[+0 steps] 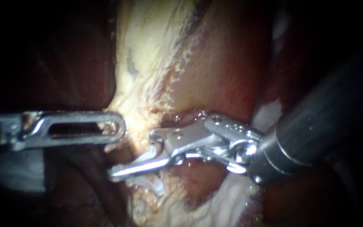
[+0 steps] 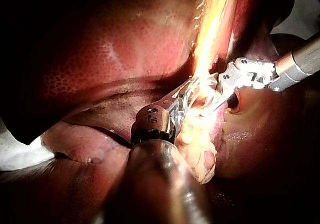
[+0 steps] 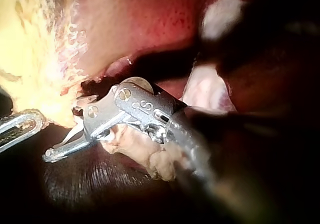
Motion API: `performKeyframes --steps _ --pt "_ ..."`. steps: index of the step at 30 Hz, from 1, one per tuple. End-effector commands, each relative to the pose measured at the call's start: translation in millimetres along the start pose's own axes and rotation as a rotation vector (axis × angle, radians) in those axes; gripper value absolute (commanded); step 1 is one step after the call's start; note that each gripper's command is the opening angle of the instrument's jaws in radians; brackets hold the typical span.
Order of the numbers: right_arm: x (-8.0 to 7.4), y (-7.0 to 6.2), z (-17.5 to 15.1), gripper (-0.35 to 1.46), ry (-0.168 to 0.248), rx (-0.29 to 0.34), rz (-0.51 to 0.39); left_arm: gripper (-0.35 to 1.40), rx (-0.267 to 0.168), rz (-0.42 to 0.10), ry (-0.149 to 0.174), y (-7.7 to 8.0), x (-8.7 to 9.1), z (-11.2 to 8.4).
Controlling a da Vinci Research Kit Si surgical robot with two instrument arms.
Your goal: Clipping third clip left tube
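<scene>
A pale yellowish tube (image 1: 137, 136) with fatty tissue runs down the middle of the endoscope view. My left instrument (image 1: 118, 127) comes in level from the left, its slotted jaws shut on the pale tissue at the tube's left edge; the left wrist view shows the same grip (image 2: 184, 103). My right instrument (image 1: 133, 154) reaches in from the right. Its jaws stand apart astride the tube, with a white clip (image 1: 147, 156) in the gap between them. In the right wrist view its long lower jaw lies under the pale tissue (image 3: 67, 136). Another white piece (image 1: 154, 185) sits just below on the tube.
Dark red liver (image 1: 232, 63) lies behind and to the right of the tube. White gauze (image 1: 269, 113) shows beside the right instrument's wrist. The left side of the endoscope view is dark. My left instrument's tip (image 3: 20, 126) shows beside the right jaws in the right wrist view.
</scene>
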Motion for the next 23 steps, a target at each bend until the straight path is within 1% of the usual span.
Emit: performKeyframes --steps 1,2,3,4,6,8,9,10,12,15,19,23 --pt "-0.1 0.1 0.0 0.28 -0.002 0.0 0.001 -0.35 0.0 0.0 0.0 0.0 0.0 0.0" --pt "-0.2 0.1 -0.1 0.15 -0.002 -0.001 0.001 -0.35 0.0 0.0 0.0 0.0 0.0 0.0" --pt "-0.4 0.2 -0.2 -0.12 0.0 -0.013 0.0 -0.35 0.0 0.0 0.0 0.0 0.0 0.0" --pt "-0.5 0.3 -0.4 -0.33 0.007 -0.042 0.0 -0.35 0.0 0.0 0.0 0.0 0.0 0.0" --pt "-1.0 0.7 -1.1 -0.35 0.0 -0.083 0.001 -0.35 0.0 0.0 0.0 0.0 0.0 0.0" --pt "-1.3 1.3 -1.5 -0.35 -0.025 -0.118 0.003 -0.35 0.0 0.0 0.0 0.0 0.0 0.0" --pt "-1.5 1.6 -1.8 -0.35 -0.049 -0.125 0.006 -0.35 0.0 0.0 0.0 0.0 0.0 0.0" --pt "-1.6 1.8 -2.0 -0.35 -0.054 -0.13 0.007 -0.35 0.0 0.0 0.0 0.0 0.0 0.0" --pt "-2.0 2.1 -2.1 -0.35 -0.061 -0.126 0.01 -0.35 0.0 0.0 0.0 0.0 0.0 0.0" --pt "-2.2 2.0 -1.9 -0.35 -0.074 -0.124 0.008 -0.35 0.0 0.0 0.001 0.1 0.0 0.0" --pt "-2.2 1.8 -1.6 -0.35 -0.075 -0.117 0.007 -0.35 0.0 0.001 0.001 0.2 -0.1 0.1" --pt "-2.2 1.8 -1.6 -0.35 -0.076 -0.114 0.008 -0.35 0.0 0.001 0.001 0.2 -0.1 0.1"
